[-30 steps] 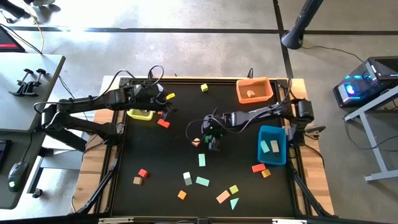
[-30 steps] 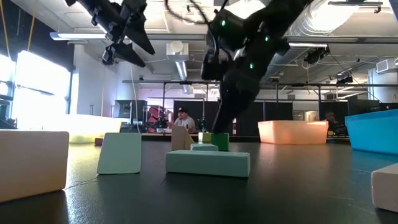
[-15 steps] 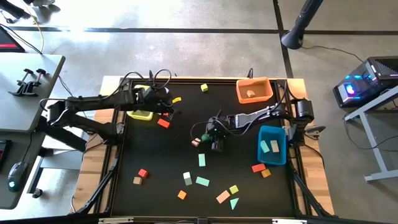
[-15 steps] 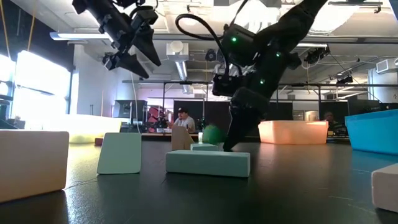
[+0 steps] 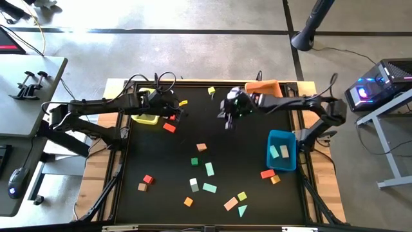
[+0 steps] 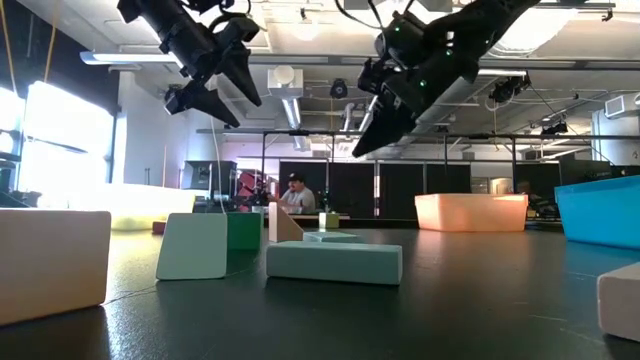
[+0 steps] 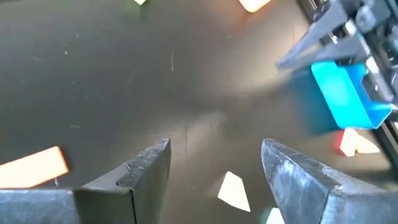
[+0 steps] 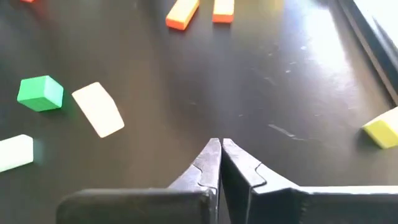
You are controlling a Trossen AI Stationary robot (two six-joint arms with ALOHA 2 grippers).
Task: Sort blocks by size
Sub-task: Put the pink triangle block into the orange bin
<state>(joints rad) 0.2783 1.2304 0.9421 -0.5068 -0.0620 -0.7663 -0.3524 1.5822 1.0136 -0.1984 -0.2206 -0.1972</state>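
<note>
Early: few blocks binned, one in orange bin (image 5: 262,94), two in blue bin (image 5: 281,149); most scattered. Right gripper (image 5: 229,122) closed, empty. Left gripper (image 5: 175,115) open, empty.

The right gripper (image 6: 362,150) hangs high with fingers pressed together, holding nothing. Below it lies a long mint wooden bar (image 6: 334,262); a small green wooden cube (image 6: 243,230) sits farther back, off to one side.

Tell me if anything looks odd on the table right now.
The right gripper is shut on nothing, raised near the orange bin. The green cube lies loose mid-table beside a tan block, unsorted. Nothing looks damaged.
</note>
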